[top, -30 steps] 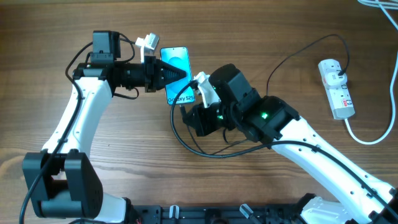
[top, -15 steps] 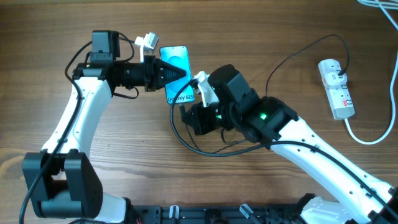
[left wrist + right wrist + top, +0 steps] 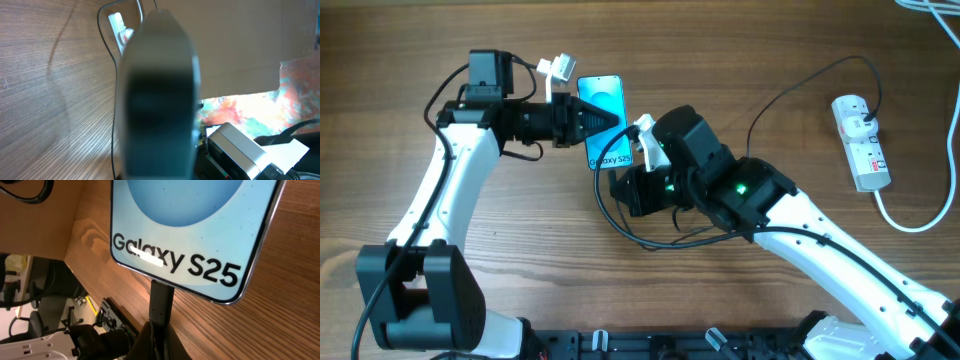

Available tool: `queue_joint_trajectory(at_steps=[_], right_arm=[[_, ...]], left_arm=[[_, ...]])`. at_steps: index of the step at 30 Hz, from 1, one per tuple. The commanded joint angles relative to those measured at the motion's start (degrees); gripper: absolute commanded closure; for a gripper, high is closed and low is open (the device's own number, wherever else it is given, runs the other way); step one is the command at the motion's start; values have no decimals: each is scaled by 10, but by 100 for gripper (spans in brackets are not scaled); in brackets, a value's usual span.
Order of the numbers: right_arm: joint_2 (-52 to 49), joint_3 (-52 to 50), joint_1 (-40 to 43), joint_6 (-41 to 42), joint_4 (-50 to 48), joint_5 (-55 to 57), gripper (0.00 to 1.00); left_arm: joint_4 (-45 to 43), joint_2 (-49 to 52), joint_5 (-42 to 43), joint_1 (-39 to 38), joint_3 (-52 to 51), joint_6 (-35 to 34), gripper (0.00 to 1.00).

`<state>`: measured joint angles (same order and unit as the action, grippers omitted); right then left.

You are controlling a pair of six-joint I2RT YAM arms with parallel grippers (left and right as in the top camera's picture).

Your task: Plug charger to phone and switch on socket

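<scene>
My left gripper (image 3: pixel 592 118) is shut on the phone (image 3: pixel 605 125) and holds it at the middle of the table, its teal screen facing up. In the left wrist view the phone (image 3: pixel 157 100) is a dark blur filling the jaws. My right gripper (image 3: pixel 618 180) is just below the phone, shut on the charger's connector (image 3: pixel 161 302). In the right wrist view the connector tip meets the lower edge of the phone (image 3: pixel 195 225), under the "Galaxy S25" text. I cannot tell whether it is seated. The socket (image 3: pixel 860 140) lies at the far right with the charger's white plug head (image 3: pixel 861 122) in it.
The black charger cable (image 3: pixel 790 90) runs from the socket to a loop (image 3: pixel 620 228) under my right arm. The socket's thick white cord (image 3: pixel 910 222) trails off to the right edge. The socket also shows far off in the left wrist view (image 3: pixel 120 27).
My right gripper has hardly moved and is still at the phone's lower edge with the connector. The left arm and phone have not moved.
</scene>
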<state>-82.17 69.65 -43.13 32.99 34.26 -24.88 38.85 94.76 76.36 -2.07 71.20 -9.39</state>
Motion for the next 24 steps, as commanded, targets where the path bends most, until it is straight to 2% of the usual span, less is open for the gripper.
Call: queue_joint_trajectory(at_steps=[1, 19, 20, 22, 24], right_arm=[[0, 12, 23, 0, -29, 43, 96], [1, 41, 35, -16, -43, 40, 96], [1, 45, 38, -25, -46, 27, 84], [3, 46, 44, -69, -71, -39, 28], [4, 47, 54, -93, -80, -93, 4]], left_arm=[[15, -7, 26, -31, -1, 34, 96], [26, -7, 26, -36, -1, 34, 96], [26, -7, 26, -36, -1, 34, 96], [25, -7, 26, -36, -1, 34, 96], [26, -7, 26, -36, -1, 34, 96]])
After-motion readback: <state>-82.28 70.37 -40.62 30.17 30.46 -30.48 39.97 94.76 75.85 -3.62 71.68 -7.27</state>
